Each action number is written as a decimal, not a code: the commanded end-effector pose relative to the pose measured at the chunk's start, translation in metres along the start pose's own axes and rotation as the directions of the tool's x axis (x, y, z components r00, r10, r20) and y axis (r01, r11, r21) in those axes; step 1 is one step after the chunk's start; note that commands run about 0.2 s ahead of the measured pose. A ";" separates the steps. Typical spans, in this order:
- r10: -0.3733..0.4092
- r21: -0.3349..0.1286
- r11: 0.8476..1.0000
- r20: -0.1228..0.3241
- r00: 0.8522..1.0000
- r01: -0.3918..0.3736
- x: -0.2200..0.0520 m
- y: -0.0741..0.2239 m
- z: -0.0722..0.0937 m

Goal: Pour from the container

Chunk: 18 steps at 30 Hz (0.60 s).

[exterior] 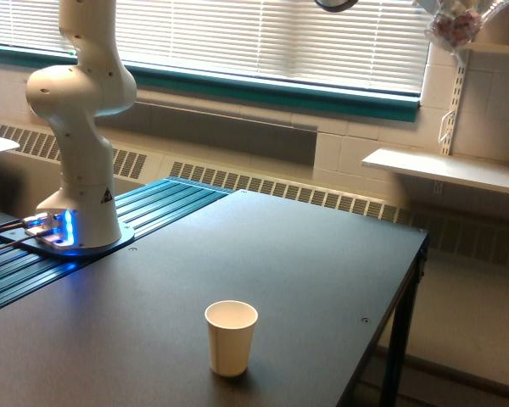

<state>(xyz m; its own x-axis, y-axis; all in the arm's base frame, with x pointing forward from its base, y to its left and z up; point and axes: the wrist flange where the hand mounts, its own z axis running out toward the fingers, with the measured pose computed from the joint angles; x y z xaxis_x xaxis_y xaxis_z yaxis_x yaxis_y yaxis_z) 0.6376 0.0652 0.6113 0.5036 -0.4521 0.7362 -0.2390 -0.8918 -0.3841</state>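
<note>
The container (458, 25) sits at the very top right of the frame, a clear, rounded vessel with pink-red pieces showing through its wall, tilted and partly cut off by the frame's upper edge. The hand that carries it is out of view; only a dark rounded part of the arm (335, 4) peeks in at the top centre, so whether the hand is clenched on the container cannot be told from here, though the container hanging in mid-air suggests it is held. The relation that matters is between the container and the white paper cup (231, 337), which stands upright and open-mouthed on the table (305, 254) in the lower centre of the frame. The cup lies well down and to the left of the container, far apart, with nothing between them. In my judgement the pour cannot land until the container is brought over the cup's mouth. The cup looks like thin matte paper, tapered and light, easy to topple. The table is a dark, smooth, flat slab. The arm's base (76, 195) is glossy white, in the left of the frame.
</note>
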 end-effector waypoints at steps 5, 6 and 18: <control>-0.077 0.006 0.997 -0.034 0.996 0.077 -0.022 -0.042 -0.023; -0.047 -0.006 0.999 -0.019 0.999 0.047 -0.022 -0.037 -0.023; 0.101 -0.197 0.976 0.046 0.994 -0.090 -0.041 0.033 -0.048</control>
<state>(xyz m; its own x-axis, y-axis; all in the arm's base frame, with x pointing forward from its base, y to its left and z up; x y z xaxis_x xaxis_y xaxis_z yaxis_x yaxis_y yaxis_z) 0.5862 0.0868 0.6026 0.5515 -0.4460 0.7049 -0.3260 -0.8931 -0.3100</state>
